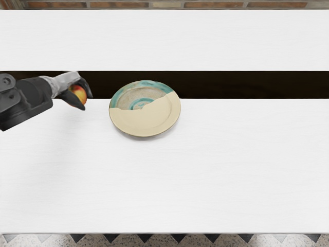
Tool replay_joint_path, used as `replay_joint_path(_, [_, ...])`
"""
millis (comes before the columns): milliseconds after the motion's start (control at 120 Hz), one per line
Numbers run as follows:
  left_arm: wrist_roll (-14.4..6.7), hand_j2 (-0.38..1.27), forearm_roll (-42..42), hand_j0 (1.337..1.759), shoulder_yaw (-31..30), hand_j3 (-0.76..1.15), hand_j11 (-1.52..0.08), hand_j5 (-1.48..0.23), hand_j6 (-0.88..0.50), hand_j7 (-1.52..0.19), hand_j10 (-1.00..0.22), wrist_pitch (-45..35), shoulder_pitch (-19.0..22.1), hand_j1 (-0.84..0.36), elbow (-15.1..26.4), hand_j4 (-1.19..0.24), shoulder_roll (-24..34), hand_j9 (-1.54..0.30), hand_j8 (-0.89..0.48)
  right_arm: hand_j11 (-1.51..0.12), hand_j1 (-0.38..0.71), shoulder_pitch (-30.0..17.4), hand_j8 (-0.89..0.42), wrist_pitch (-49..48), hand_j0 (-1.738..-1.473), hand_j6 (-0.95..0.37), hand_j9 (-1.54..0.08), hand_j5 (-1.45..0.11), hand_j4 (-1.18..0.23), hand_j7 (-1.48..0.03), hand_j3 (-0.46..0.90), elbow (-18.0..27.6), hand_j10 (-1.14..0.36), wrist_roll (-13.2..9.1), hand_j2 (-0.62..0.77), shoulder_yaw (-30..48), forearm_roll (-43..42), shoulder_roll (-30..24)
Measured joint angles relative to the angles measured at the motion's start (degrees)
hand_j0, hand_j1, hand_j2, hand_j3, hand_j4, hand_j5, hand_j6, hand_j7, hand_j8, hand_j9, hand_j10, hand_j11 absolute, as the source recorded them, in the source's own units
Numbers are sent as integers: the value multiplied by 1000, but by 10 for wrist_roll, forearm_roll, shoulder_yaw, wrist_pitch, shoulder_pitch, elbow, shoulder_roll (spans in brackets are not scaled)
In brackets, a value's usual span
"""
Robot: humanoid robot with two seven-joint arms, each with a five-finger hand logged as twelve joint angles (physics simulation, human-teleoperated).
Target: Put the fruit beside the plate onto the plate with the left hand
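Head view: left hand [68, 88] at the upper left of the frame, arm entering from the left edge. Dark fingers [77, 102] curled around the fruit [78, 94], gripping it; red-yellow skin shows between them. Fruit sits left of the plate [172, 116], apart from its rim, near the dark stripe across the table. Cannot tell whether the fruit is lifted or resting. Plate: cream with teal glaze, centre-left of frame.

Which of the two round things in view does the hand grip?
The small red-and-yellow fruit, enclosed by the left hand; the larger cream-and-teal plate lies untouched to its right.
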State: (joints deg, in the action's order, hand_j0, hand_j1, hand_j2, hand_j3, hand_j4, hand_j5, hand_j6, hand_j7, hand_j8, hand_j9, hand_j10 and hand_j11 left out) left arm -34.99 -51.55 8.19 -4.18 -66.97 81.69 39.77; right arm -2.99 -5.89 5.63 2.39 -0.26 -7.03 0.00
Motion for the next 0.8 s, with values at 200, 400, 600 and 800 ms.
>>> replay_joint_path(200, [0,255,22,1643,31,3,-989,-964,-315,-985,-413,11,3,-441,36,-708,30,-988,-246,-47,-305,0,-37,0,-1658,-37,-47,-47,-37,-47,0,0,-37,0,-7,0,0,0])
replay_joint_path(400, [0,254,67,1643,104,1,-982,-963,-317,-983,-412,77,14,-436,50,-701,40,-984,-247,-47,-305,0,-37,0,-1658,-37,-47,-47,-37,-47,0,0,-37,0,-7,0,0,0])
replay_joint_path(600, [0,257,124,1643,157,0,-978,-961,-316,-980,-417,135,4,-440,52,-698,-13,-982,-249,-47,-305,0,-37,0,-1658,-37,-47,-47,-37,-47,0,0,-37,0,-7,0,0,0])
replay_joint_path(800, [0,245,117,1645,156,0,-976,-977,-358,-985,-466,136,-13,-385,17,-694,-141,-973,-278,-47,-305,0,-37,0,-1658,-37,-47,-47,-37,-47,0,0,-37,0,-7,0,0,0])
